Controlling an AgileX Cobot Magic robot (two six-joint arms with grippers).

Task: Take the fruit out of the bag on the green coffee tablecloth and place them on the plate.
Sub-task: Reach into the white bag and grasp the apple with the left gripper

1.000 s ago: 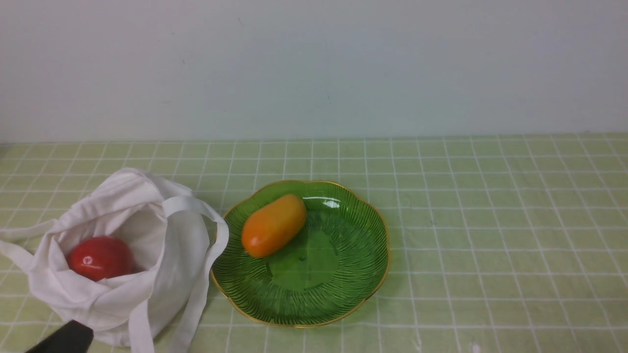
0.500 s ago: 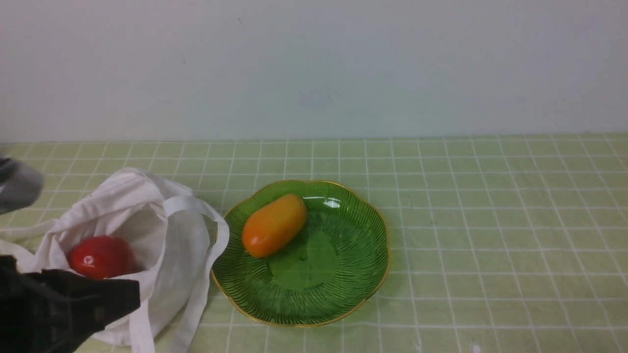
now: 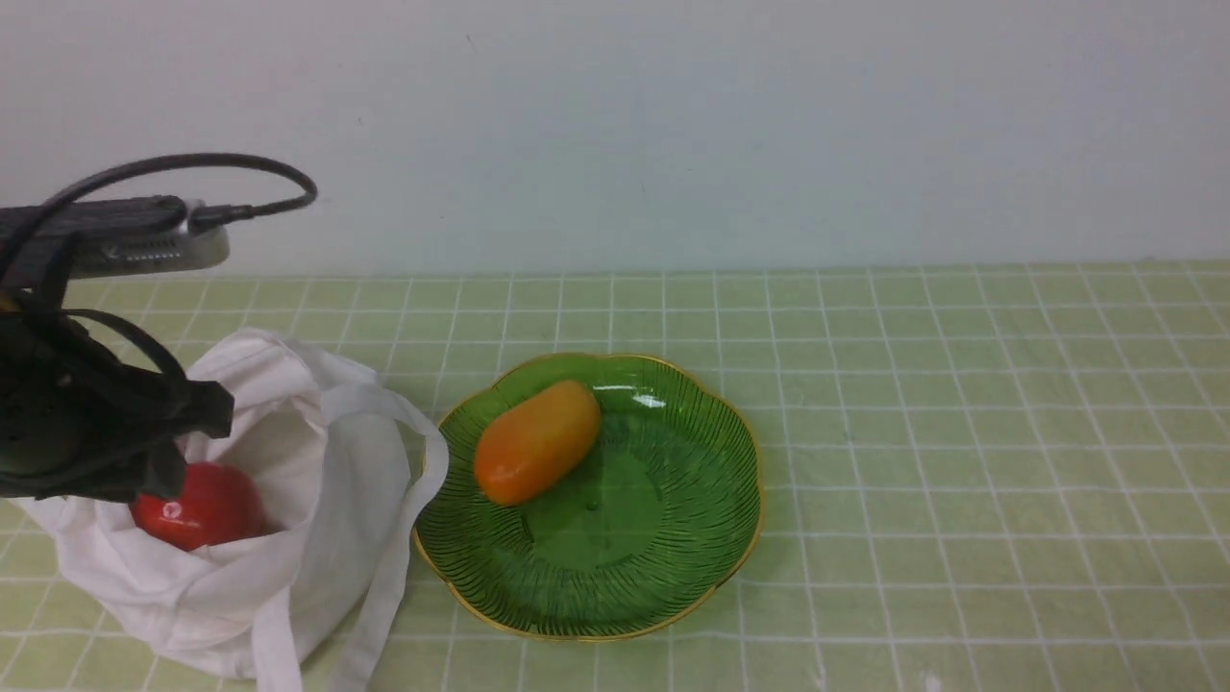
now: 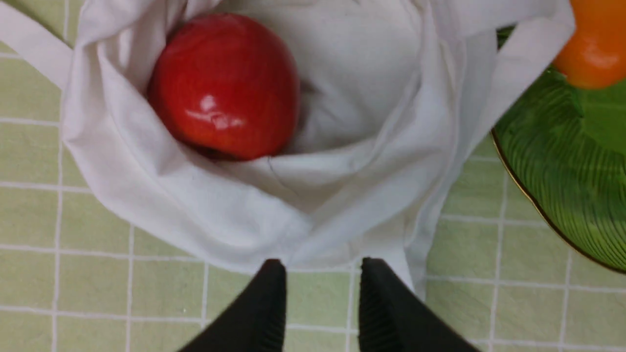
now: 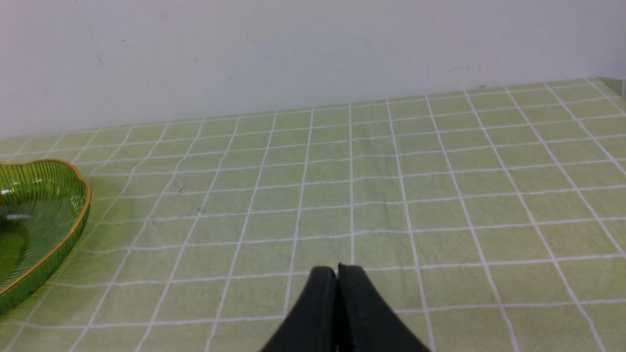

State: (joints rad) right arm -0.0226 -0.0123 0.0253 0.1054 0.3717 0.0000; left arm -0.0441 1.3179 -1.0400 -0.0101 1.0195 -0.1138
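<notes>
Glistening red fruit [image 4: 225,85] in white bag [image 4: 371,127]

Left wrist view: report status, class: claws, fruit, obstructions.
Left claw open, empty, above white bag. Right claw shut. Red apple inside, uncovered; bag wall hugs it.

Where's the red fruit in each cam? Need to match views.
Front view: fruit low left, inside the bag, partly behind the left arm.
Left wrist view: fruit in the bag's open mouth, beyond the left gripper.
Right wrist view: not in it.
Shared landmark: the gold-rimmed plate, in all three.
</notes>
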